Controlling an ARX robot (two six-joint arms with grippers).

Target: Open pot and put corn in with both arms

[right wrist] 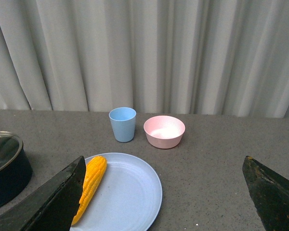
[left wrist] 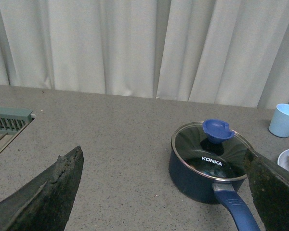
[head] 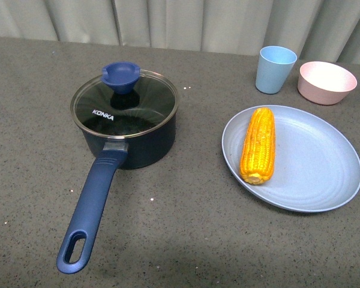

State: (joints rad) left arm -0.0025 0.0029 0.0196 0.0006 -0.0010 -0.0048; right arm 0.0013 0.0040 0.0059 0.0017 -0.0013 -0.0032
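Task not started.
Lid [head: 125,105] sits on pot [head: 150,147] at 9 o'clock; corn [head: 258,144] lies on plate [head: 318,168] at 3 o'clock; left gripper [left wrist: 163,150] and right gripper [right wrist: 164,158] gape, empty.

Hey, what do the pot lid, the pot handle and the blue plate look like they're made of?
The pot lid looks like clear glass in a thin metal rim: the dark inside shows through. Its knob and the pot handle look matte blue, probably plastic or silicone. The plate looks like matte pale blue plastic, faintly ridged near its rim; glazed ceramic seems less likely.
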